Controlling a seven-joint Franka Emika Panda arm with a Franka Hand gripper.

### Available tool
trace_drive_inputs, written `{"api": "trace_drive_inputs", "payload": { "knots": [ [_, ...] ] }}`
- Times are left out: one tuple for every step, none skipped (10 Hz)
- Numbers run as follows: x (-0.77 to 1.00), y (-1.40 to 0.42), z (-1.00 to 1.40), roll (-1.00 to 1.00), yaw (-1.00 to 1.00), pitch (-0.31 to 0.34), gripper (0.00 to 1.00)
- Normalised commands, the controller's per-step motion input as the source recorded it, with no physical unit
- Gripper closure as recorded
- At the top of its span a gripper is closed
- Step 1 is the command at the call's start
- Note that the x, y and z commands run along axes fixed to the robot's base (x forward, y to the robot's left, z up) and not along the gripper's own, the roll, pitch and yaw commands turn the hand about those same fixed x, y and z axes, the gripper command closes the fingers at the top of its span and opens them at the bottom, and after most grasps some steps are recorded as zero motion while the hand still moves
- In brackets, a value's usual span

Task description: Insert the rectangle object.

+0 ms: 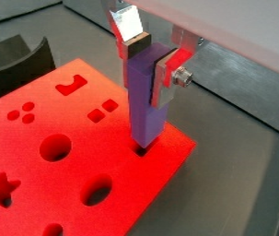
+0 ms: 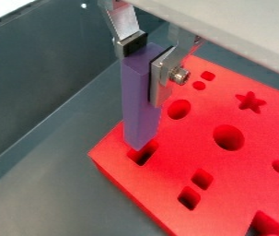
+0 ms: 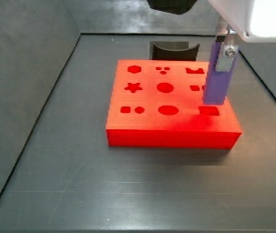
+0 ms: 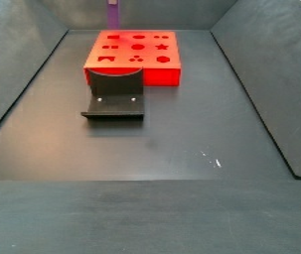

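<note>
My gripper (image 1: 150, 63) is shut on the rectangle object (image 1: 145, 101), a long purple bar held upright by its upper part. It stands over the red block (image 1: 68, 138), which has several shaped holes. The bar's lower end is at the mouth of a small rectangular hole (image 1: 142, 147) near one corner of the block; I cannot tell whether it is inside. The other wrist view shows the gripper (image 2: 145, 57), bar (image 2: 139, 101) and block (image 2: 215, 175) the same way. In a side view the gripper (image 3: 225, 50) holds the bar (image 3: 217, 82) just above the hole (image 3: 209, 110). The bar's lower part also shows in a side view (image 4: 114, 12).
The dark fixture (image 4: 114, 99) stands on the floor right beside the red block (image 4: 133, 60); it also shows in a side view (image 3: 170, 48) and a wrist view (image 1: 13, 60). Dark sloping walls (image 4: 265, 109) enclose the floor.
</note>
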Motion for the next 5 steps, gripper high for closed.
{"api": "trace_drive_inputs", "payload": {
  "knots": [
    [0.54, -0.08, -0.27, 0.34, 0.00, 0.290, 1.00],
    [0.70, 0.00, -0.23, 0.34, 0.17, 0.297, 1.00],
    [0.57, -0.02, -0.06, 0.42, 0.12, 0.330, 1.00],
    [0.54, -0.12, -0.05, 0.41, 0.07, 0.374, 1.00],
    [0.56, -0.10, 0.00, 0.35, 0.07, 0.389, 1.00]
  ]
}}
